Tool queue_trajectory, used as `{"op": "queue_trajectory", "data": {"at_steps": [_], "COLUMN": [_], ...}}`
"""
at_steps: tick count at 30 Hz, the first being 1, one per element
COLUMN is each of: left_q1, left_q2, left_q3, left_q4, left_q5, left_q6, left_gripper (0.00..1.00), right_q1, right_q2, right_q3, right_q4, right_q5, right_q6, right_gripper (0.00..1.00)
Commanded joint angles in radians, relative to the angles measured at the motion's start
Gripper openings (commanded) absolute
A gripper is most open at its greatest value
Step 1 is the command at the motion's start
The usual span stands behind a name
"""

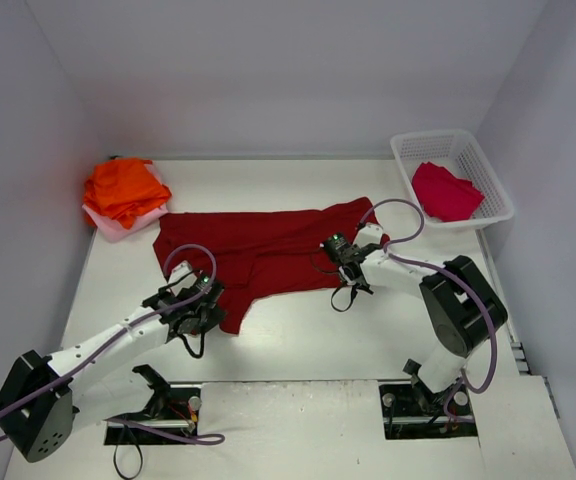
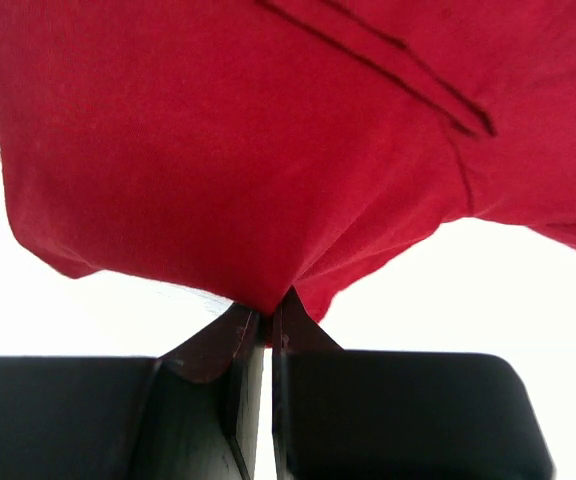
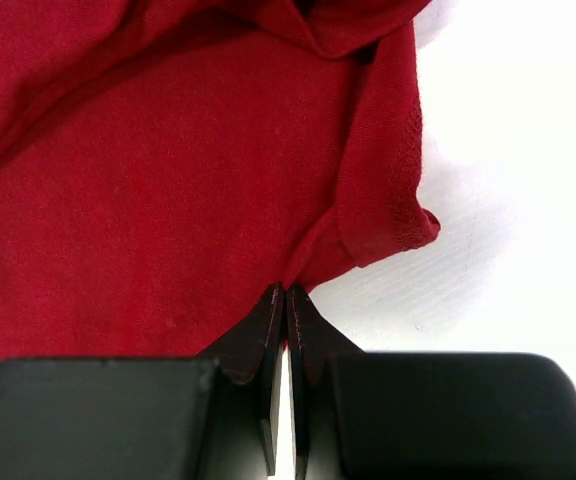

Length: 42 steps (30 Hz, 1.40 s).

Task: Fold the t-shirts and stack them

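Observation:
A large dark red t-shirt [image 1: 268, 250] lies spread across the middle of the table. My left gripper [image 1: 211, 308] is shut on its near left corner, and cloth bunches into the closed tips [image 2: 268, 312]. My right gripper [image 1: 336, 250] is shut on the near edge of the same dark red t-shirt [image 3: 158, 200], beside a hemmed sleeve end [image 3: 393, 215]. Folded orange t-shirts [image 1: 123, 188] sit stacked on a pale pink one [image 1: 118, 226] at the back left. A crimson t-shirt [image 1: 445, 191] lies in the basket.
A white lattice basket [image 1: 468, 150] stands at the back right corner. White walls close the table at back and sides. Both arm bases and their cables sit at the near edge.

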State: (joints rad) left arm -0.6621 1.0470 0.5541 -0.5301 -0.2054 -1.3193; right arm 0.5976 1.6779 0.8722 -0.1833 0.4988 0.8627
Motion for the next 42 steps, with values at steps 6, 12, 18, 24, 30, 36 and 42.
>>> {"op": "queue_trajectory", "data": {"at_steps": [6,12,18,24,30,36,42], "left_q1": [0.018,0.094,0.171,0.245,0.266,0.282,0.306], "left_q2": [-0.013,0.005,0.03,0.051,0.087,0.12,0.182], "left_q3": [0.151,0.184,0.213,0.268,0.325,0.362,0.435], "left_q4": [-0.071,-0.057,-0.048,-0.047,-0.056,-0.05,-0.053], "left_q5": [-0.057,-0.009,0.032,0.07,0.087,0.096,0.11], "left_q6": [0.077,0.155,0.233,0.307,0.357,0.391,0.446], "left_gripper": [0.0,0.0,0.0,0.0,0.0,0.0,0.0], "right_q1": [0.002,0.001,-0.005,-0.021,-0.028,-0.033,-0.044], "right_q2": [-0.043,-0.063,-0.069,-0.058,-0.021,0.017,0.039], "right_q3": [0.079,0.134,0.201,0.246,0.298,0.346,0.378], "right_q4": [-0.082,-0.099,-0.116,-0.122,-0.122,-0.122,-0.122], "right_q5": [0.038,0.043,0.056,0.067,0.075,0.081,0.084], "right_q6": [-0.031,-0.06,-0.108,-0.146,-0.171,-0.198,-0.215], "right_gripper": [0.0,0.0,0.0,0.0,0.0,0.0,0.0]}}
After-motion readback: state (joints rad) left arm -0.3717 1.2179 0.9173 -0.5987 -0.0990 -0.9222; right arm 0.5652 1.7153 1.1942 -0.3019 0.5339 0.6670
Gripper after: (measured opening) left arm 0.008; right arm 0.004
